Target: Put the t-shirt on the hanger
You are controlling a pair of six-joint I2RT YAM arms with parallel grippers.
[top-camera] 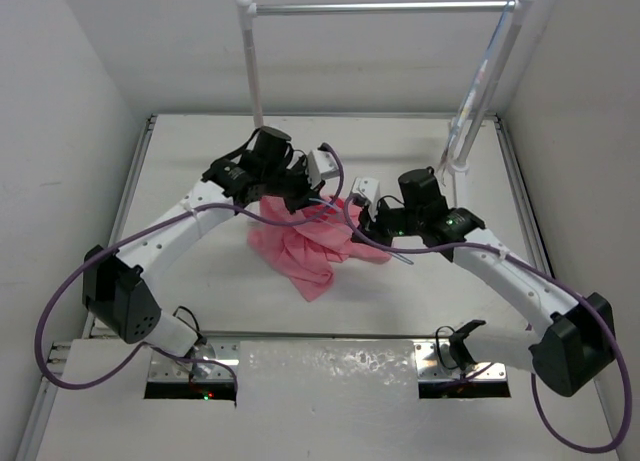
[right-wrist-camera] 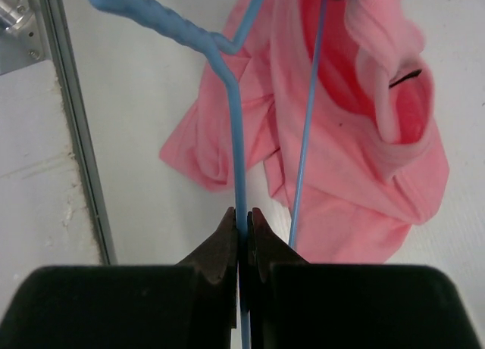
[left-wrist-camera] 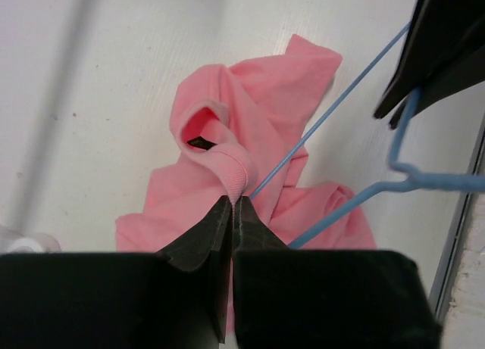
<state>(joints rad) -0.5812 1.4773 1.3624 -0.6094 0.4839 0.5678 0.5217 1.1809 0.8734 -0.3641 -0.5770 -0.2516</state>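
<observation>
The salmon-pink t-shirt (top-camera: 305, 246) hangs bunched between the arms, its lower part on the table. My left gripper (top-camera: 300, 196) is shut on the shirt's collar band (left-wrist-camera: 236, 175), just beside the neck opening. My right gripper (top-camera: 372, 224) is shut on a wire of the pale-blue hanger (right-wrist-camera: 236, 129). In the right wrist view another hanger wire (right-wrist-camera: 307, 137) runs up into the shirt (right-wrist-camera: 364, 137). The hanger (left-wrist-camera: 356, 197) shows in the left wrist view lying across the shirt (left-wrist-camera: 250, 99), its hook end near the right gripper's fingers (left-wrist-camera: 439, 54).
A white garment rack with a metal bar (top-camera: 380, 8) stands at the back of the table. Another thin hanger with a whitish strip (top-camera: 470, 111) hangs at the rack's right post. A metal rail (right-wrist-camera: 72, 122) edges the table.
</observation>
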